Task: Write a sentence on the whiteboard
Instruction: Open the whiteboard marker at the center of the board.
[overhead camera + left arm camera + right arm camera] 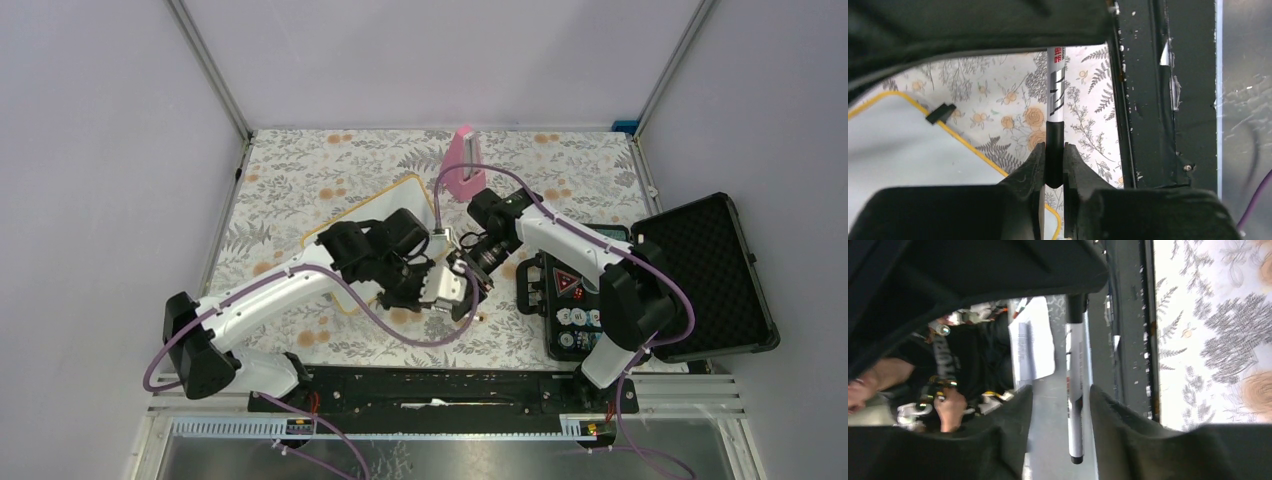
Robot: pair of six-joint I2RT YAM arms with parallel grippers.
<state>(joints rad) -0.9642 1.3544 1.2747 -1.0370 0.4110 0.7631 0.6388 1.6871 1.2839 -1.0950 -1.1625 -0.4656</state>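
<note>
1. The top view shows both arms reaching to the middle of the floral tablecloth [300, 165]; the left gripper [462, 292] and the right gripper [466, 262] meet there, just beside each other; how their fingers stand cannot be told from this view.
2. The whiteboard [385, 200] lies flat on the left half of the table, far and left of the meeting point; the left arm covers most of it, so only its far corner and parts of its yellow rim show.
3. The left wrist view shows what the top view hides: the left gripper [1053, 150] is clamped on the black end of a marker [1055, 90], whose white barrel runs straight out from the fingers; the whiteboard [893, 140] sits to the left, apart from the marker, one black foot [940, 112] at its rim; the part of its surface in view is plain white.
4. The right wrist view alone shows how the right gripper's fingers stand; they are spread, with the marker [1075, 405] between them and a gap on each side.
5. Only the top view takes in the black case [700, 265] lying unfolded at the right edge and a pink object [463, 158] standing at the far side.
</note>
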